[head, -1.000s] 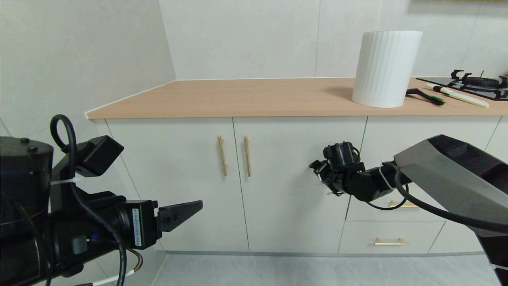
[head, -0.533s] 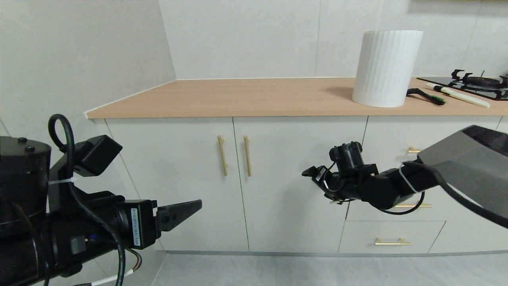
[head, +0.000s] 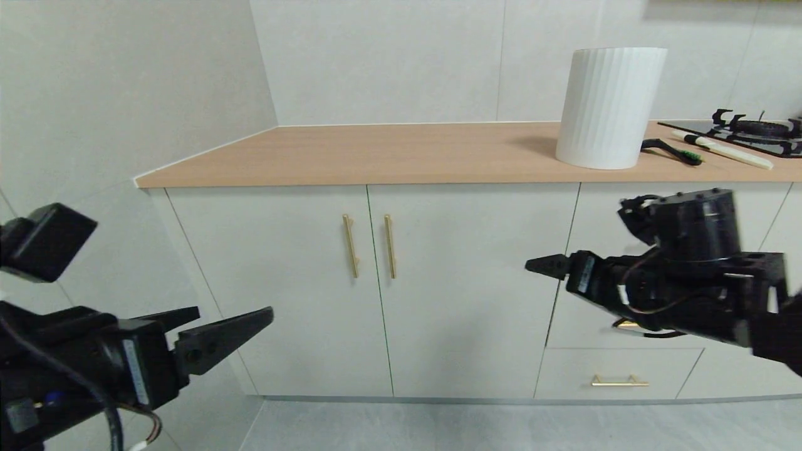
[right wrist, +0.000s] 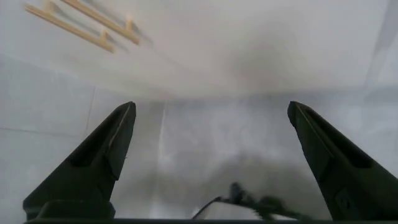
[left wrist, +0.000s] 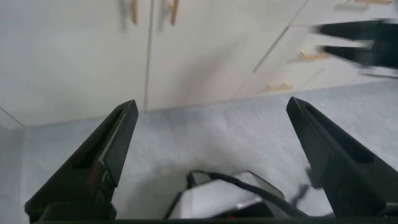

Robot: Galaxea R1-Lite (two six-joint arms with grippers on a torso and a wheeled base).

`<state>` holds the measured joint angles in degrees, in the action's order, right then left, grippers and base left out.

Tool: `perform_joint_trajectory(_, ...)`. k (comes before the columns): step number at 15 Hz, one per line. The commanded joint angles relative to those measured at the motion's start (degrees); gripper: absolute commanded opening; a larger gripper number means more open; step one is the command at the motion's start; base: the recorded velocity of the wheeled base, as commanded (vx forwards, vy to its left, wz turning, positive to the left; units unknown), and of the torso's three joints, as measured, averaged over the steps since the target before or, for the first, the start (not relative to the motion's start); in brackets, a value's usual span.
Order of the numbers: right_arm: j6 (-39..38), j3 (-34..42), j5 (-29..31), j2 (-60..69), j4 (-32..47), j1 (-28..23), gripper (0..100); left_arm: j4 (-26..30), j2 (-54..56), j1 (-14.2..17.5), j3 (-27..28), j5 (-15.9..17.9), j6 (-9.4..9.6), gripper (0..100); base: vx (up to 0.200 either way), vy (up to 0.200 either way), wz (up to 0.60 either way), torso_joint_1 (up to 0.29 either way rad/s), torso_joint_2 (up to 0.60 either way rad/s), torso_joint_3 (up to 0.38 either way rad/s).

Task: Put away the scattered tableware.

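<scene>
On the wooden counter (head: 376, 153) stands a tall white ribbed container (head: 611, 106). To its right lie a black-handled utensil (head: 673, 152) and a cream-handled one (head: 730, 152). Both arms hang below counter height in front of the cabinets. My left gripper (head: 235, 311) is at the lower left, open and holding nothing; the left wrist view shows the left gripper (left wrist: 211, 106) over grey floor. My right gripper (head: 545, 266) is at the right, before the drawers, pointing left. The right wrist view shows the right gripper (right wrist: 211, 106) open with nothing in it.
Two cabinet doors with gold handles (head: 371, 245) face me, with drawers (head: 617, 379) to their right. A black stove grate (head: 755, 128) sits at the counter's far right. A tiled wall closes the left side. Grey floor (head: 501, 426) lies below.
My left arm has moved slightly to the left and its fingers still stand apart. My right arm has swung right and nearer the camera, away from the cabinet door.
</scene>
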<state>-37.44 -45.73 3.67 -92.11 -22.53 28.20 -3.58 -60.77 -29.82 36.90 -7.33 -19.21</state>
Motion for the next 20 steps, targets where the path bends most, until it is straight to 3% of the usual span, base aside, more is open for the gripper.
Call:
perform_joint_trajectory(1, 7.73, 14.26, 7.58, 26.11, 0.03, -0.42, 100, 0.16, 12.96, 4.15, -6.58, -1.29, 3.57, 100, 0.0, 0.0, 0.0, 0.0, 0.0, 0.0)
perform_joint_trajectory(4, 13.53, 26.39, 10.57, 51.16, 2.23, -0.86, 100, 3.32, 30.62, 7.05, -11.32, -1.29, 5.77, 100, 0.0, 0.0, 0.0, 0.0, 0.0, 0.0)
perform_joint_trajectory(5, 16.87, 27.89, 12.06, 57.4, 5.74, -3.06, 100, 6.84, 35.72, 8.2, -11.76, -1.29, 6.29, 100, 0.0, 0.0, 0.0, 0.0, 0.0, 0.0)
perform_joint_trajectory(6, 20.39, 28.76, 13.12, 62.32, 9.96, -8.42, 100, 10.88, 40.56, 9.43, -11.76, -1.2, 7.0, 100, 0.0, 0.0, 0.0, 0.0, 0.0, 0.0)
perform_joint_trajectory(8, 25.31, 29.03, 11.01, 72.34, 15.94, -16.95, 100, 17.29, 47.94, 12.42, -11.94, -1.11, 8.31, 100, 0.0, 0.0, 0.0, 0.0, 0.0, 0.0)
perform_joint_trajectory(10, 28.03, 28.76, 10.66, 78.23, 19.8, -19.06, 100, 19.23, 50.57, 13.38, -12.47, -1.02, 8.49, 100, 0.0, 0.0, 0.0, 0.0, 0.0, 0.0)
perform_joint_trajectory(11, 33.75, 29.56, 10.39, 86.66, 26.4, -21.87, 100, 19.58, 53.91, 15.23, -13.43, -1.02, 9.98, 100, 0.0, 0.0, 0.0, 0.0, 0.0, 0.0)
perform_joint_trajectory(12, 34.71, 30.26, 11.1, 86.75, 27.89, -22.22, 100, 19.58, 54.79, 15.76, -13.87, -1.11, 11.04, 100, 0.0, 0.0, 0.0, 0.0, 0.0, 0.0)
perform_joint_trajectory(13, 34.71, 31.58, 15.67, 86.4, 26.75, -22.48, 100, 19.23, 55.41, 17.07, -15.37, -3.84, 12.44, 100, 0.0, 0.0, 0.0, 0.0, 0.0, 0.0)
perform_joint_trajectory(15, 35.24, 33.25, 18.22, 87.01, 24.99, -24.42, 100, 18.7, 55.32, 19.18, -16.6, -7.18, 12.8, 100, 0.0, 0.0, 0.0, 0.0, 0.0, 0.0)
perform_joint_trajectory(16, 35.94, 34.56, 17.25, 90.44, 25.25, -28.9, 100, 18.26, 55.32, 20.94, -17.13, -7.35, 12.71, 100, 0.0, 0.0, 0.0, 0.0, 0.0, 0.0)
perform_joint_trajectory(18, 36.73, 40.19, 18.48, 91.15, 23.14, -28.72, 100, 18.17, 55.32, 24.28, -18.18, -8.67, 12.18, 100, 0.0, 0.0, 0.0, 0.0, 0.0, 0.0)
perform_joint_trajectory(20, 36.73, 40.19, 18.48, 91.15, 23.14, -28.72, 100, 18.17, 55.32, 24.28, -18.18, -8.67, 12.18, 100, 0.0, 0.0, 0.0, 0.0, 0.0, 0.0)
